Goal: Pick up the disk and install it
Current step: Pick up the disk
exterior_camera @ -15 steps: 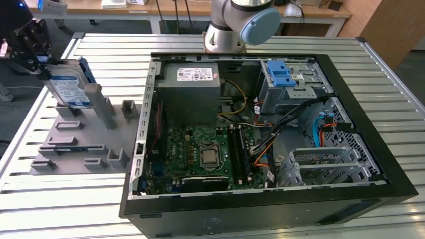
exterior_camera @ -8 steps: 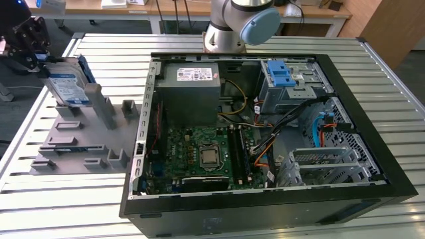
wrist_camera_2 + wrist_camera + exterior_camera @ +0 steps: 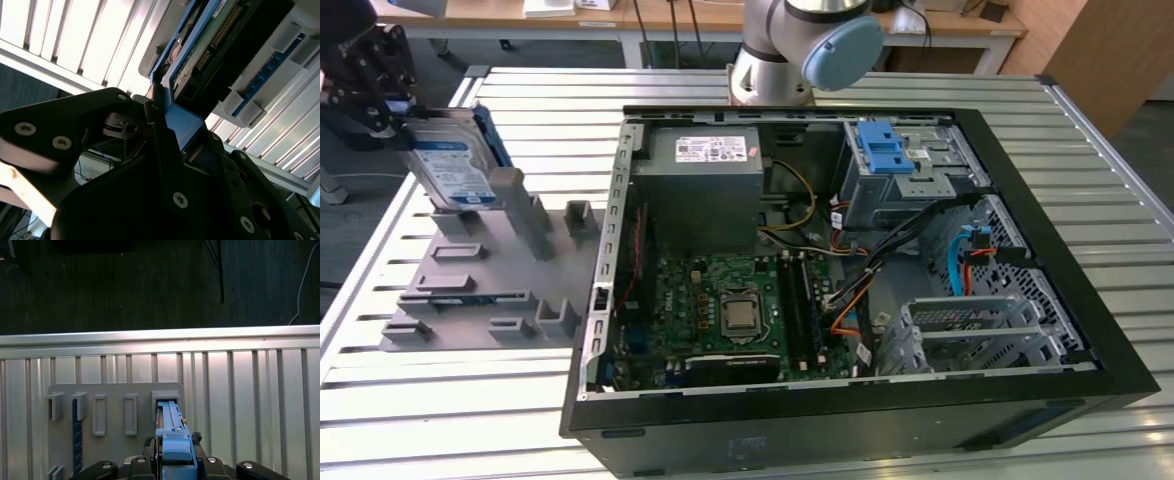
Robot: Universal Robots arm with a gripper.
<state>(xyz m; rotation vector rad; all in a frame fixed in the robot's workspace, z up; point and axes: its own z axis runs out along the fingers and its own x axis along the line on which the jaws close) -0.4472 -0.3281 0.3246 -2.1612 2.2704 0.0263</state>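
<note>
- Where it stands on edge at the exterior view's left, the disk [image 3: 451, 165] shows its white-and-blue label, with a blue frame along its edges
- Its lower end sits at a slot of the grey holder [image 3: 480, 290]; whether it rests in the slot or is just clear of it cannot be told
- In the first wrist view the disk [image 3: 172, 425] appears edge-on, running from the slot towards the camera
- Gripper [image 3: 394, 105]: black, at the disk's upper end, its jaws closed narrowly on the blue frame; in both wrist views the fingers [image 3: 160, 125] press the frame from either side
- Holder: other slots [image 3: 115, 412] stand unfilled beside the disk; its edge lies just beside the case wall
- Table [image 3: 454, 400]: slatted metal, bare around the holder; its far edge [image 3: 240, 337] borders dark floor
- Computer case [image 3: 854, 430]: open, lying flat, with grey power supply [image 3: 707, 175], motherboard [image 3: 734, 300] and blue bracket [image 3: 885, 150] inside
</note>
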